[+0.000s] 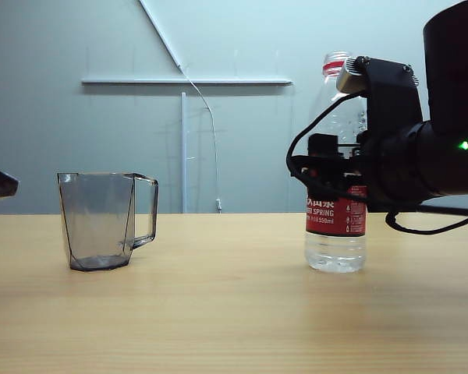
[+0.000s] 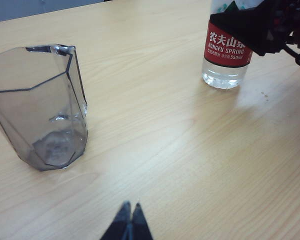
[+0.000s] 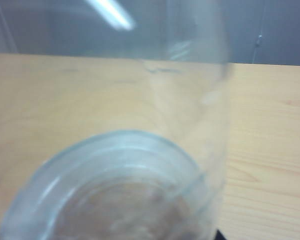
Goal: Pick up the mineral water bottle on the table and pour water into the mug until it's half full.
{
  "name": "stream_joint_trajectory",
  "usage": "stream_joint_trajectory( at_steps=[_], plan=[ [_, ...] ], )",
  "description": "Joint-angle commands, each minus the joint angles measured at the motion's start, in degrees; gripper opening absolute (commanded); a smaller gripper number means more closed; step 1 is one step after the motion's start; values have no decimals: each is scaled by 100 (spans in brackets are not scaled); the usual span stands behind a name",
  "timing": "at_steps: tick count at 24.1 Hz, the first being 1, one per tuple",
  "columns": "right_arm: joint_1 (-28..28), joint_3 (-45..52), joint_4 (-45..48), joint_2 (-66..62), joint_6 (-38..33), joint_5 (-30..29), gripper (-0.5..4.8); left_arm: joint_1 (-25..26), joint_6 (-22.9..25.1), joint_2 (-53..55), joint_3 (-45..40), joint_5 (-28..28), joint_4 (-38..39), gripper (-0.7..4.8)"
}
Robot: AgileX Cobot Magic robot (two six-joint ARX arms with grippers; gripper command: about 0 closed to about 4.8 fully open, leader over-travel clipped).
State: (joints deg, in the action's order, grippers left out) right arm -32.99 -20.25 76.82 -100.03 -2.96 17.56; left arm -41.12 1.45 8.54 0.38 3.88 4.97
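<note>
Bottle: we see the tall clear plastic mineral water bottle (image 1: 336,167) with its red neck ring and red-and-white label standing upright on the right part of the pale wood-grain table (image 1: 218,312), about midway between its far and near edges; the clear water (image 1: 335,253) shows below the label

Mug: the smoky-grey transparent faceted plastic mug (image 1: 101,220) with a squared loop handle stands upright on the left part of the table, well apart from the bottle, and looks empty

Right gripper: the right gripper (image 1: 327,167) sits at the bottle's mid-body, just above and over the label; its wrist view is filled by the bottle wall, so we cannot tell whether the fingers are clamped on it or merely around it

Left gripper: the left gripper (image 2: 130,222) hangs over the near part of the table with its fingertips pressed together, holding nothing

Handling: we judge the bottle to be thin-walled and springy, fairly light, with a smooth body that may slip; a hard squeeze could buckle it

Where to hold: we would take it around the labelled middle, where the film gives friction and the weight balances for tipping

Caution: the mug looks light, and a bump from the bottle neck could shove it
</note>
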Motion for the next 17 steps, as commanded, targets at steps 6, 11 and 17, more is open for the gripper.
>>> stream_joint_trajectory(
  at_steps=[6,11,17],
  plan=[
    [-4,-13,105,22,-28,2,236,4,-17,-7,13,-7,-79,-2],
    [-9,-20,168,24,-15,-201,233,59,-20,-7,13,-15,-79,-2],
    [-286,-570,-313,46,601,-870,233,1279,-20,-9,13,-129,-76,-2]
  ],
)
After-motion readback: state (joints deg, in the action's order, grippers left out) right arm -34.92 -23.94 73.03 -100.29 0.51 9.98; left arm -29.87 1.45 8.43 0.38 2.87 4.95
